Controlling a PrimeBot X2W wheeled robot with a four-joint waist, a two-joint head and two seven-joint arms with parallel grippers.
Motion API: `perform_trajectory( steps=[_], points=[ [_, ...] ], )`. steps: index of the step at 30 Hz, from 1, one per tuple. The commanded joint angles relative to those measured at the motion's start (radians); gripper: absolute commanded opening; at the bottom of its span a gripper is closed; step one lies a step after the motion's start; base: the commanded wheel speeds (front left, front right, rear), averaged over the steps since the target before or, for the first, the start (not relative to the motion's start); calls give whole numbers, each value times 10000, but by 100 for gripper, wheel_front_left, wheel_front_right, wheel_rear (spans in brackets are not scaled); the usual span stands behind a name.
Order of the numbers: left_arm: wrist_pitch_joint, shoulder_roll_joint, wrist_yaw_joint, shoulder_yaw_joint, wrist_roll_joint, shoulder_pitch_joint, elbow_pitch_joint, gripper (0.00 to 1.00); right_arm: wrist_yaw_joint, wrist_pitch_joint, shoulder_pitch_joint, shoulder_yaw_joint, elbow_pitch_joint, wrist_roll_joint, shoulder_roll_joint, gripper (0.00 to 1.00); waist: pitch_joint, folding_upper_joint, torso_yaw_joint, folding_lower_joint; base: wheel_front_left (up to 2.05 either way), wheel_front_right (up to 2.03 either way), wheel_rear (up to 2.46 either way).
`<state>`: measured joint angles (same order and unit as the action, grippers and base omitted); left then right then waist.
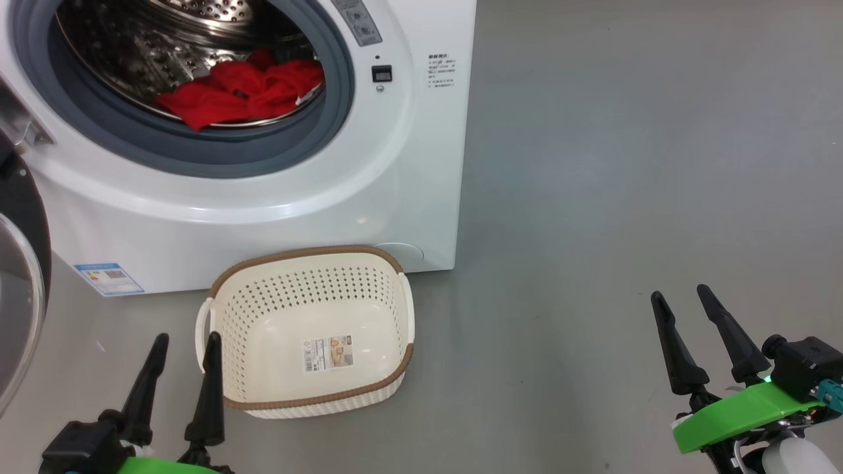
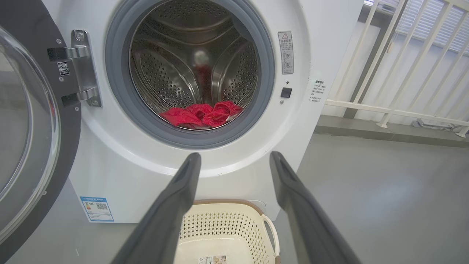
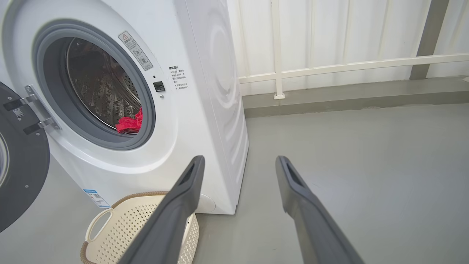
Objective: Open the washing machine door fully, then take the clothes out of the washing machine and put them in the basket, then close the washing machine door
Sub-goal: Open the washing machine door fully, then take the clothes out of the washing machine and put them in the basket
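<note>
Door: the washing machine door (image 1: pixel 26 210) swung wide, my 9 o'clock.
Clothes: the clothes (image 1: pixel 244 92) lie low in the drum (image 2: pixel 165 73) of the washing machine (image 1: pixel 263 210), my 11 o'clock.
Handling: I judge them light, limp, apt to trail; I'd pinch a raised top fold.
Basket: the basket (image 1: pixel 296 255) on the floor (image 1: pixel 625 164), 6 o'clock of the drum.
Claws: my left claw (image 1: pixel 186 339), beside the basket, and right claw (image 1: pixel 679 293) both gape, empty.
</note>
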<state>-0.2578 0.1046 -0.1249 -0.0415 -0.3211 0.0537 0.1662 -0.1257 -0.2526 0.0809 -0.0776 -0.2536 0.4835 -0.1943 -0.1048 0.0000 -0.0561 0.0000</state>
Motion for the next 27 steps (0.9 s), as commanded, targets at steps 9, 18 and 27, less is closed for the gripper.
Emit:
perform_trajectory(
  steps=[9,18,27],
  points=[
    [-40,169,-57,-386,-46,223,-304,100,-50,-92,233,-197,315,-26,-166,100,-116,0,18,0,0,0,0],
    [-40,204,-57,-414,-176,319,-137,100,-50,-92,263,-261,287,-26,-145,100,-138,0,60,0,32,-32,0],
    [-40,226,-57,-408,-246,402,-71,100,-50,-92,327,-361,274,14,-175,100,-174,0,104,0,52,-52,0]
  ],
)
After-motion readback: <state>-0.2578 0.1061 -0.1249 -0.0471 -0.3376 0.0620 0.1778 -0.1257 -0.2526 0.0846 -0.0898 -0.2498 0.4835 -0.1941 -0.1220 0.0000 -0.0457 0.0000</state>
